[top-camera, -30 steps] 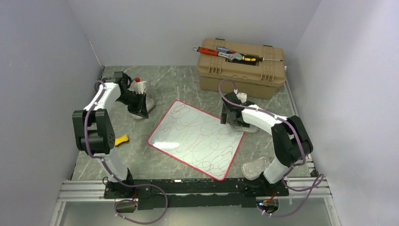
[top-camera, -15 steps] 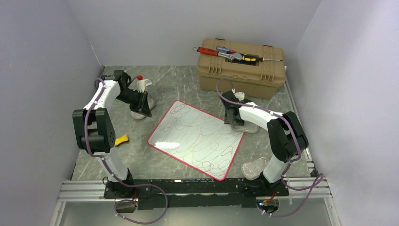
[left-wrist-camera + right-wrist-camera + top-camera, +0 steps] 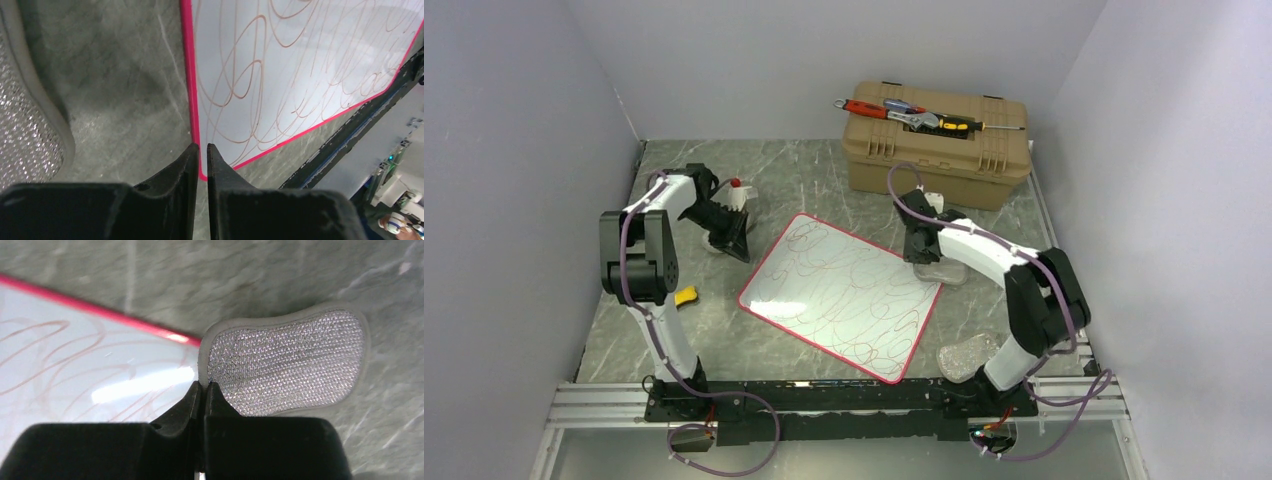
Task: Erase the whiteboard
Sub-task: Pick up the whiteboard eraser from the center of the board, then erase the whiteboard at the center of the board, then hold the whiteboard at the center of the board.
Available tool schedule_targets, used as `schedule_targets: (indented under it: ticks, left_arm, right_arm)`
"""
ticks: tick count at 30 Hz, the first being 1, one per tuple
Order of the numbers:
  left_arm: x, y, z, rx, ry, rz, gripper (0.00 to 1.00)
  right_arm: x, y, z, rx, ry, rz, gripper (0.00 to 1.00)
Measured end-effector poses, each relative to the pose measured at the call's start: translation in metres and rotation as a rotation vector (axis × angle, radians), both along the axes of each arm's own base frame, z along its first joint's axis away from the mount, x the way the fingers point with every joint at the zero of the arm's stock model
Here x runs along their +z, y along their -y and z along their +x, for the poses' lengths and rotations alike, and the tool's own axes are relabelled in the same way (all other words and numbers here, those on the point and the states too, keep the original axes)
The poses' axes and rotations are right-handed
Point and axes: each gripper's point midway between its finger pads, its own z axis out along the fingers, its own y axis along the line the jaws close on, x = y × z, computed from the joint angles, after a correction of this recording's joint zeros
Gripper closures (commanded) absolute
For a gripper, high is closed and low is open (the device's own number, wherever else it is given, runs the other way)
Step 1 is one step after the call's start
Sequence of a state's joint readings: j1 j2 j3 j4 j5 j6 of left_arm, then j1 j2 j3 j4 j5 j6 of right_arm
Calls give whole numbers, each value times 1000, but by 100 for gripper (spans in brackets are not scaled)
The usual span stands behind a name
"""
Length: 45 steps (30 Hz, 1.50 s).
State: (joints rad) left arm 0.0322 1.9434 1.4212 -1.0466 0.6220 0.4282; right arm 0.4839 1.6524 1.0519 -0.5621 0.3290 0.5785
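— Down by the right arm's base, a translucent sparkly pad (image 3: 969, 355) is lying spare on the grey marbled bench (image 3: 814, 180). Why is nobody using it?

— My guess is that another pad is serving instead. Just beyond it, the large glossy white whiteboard with the thin red rim (image 3: 839, 295) is lying flat mid-bench, turned askew. Thin reddish scribbles are covering nearly all of it, so wiping is not looking started.

— And the right tool (image 3: 202, 385)?

— It is reaching down at the board's far right corner with its fingers closed tight. It appears to be pinching the rim of a grey-edged silver mesh pad (image 3: 287, 362), which is overlapping that corner. That is handy for dragging it straight onto the scribbles.

— What is the left tool (image 3: 201, 147) doing?

— It is hovering just beside the board's left edge, open only a sliver and gripping nothing. A second mesh pad (image 3: 25, 125) is sitting close by.

— And farthest back?

— A tan plastic toolbox (image 3: 939, 155) is standing near the back wall with hand tools lying on its lid, well apart from the job.
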Motion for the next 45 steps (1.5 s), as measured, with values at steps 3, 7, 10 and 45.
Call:
schedule_targets:
  ticks: [3,7,10,45]
  left_arm:
    - [-4,9,0,-31,4,15,85]
    - [-1,24,3,-76,19,16,85]
    - [2,29,12,-91,41,14,86]
    - [-40,43,25,-74,-122,-67,97]
  right_arm:
    - [24,-22,-6,31,41,99,100]
    - [45,-60,-25,75,84,260,100]
    - [33,-85,-44,97,55,357,100]
    - [-20,-126,-60,85,-133,558,100]
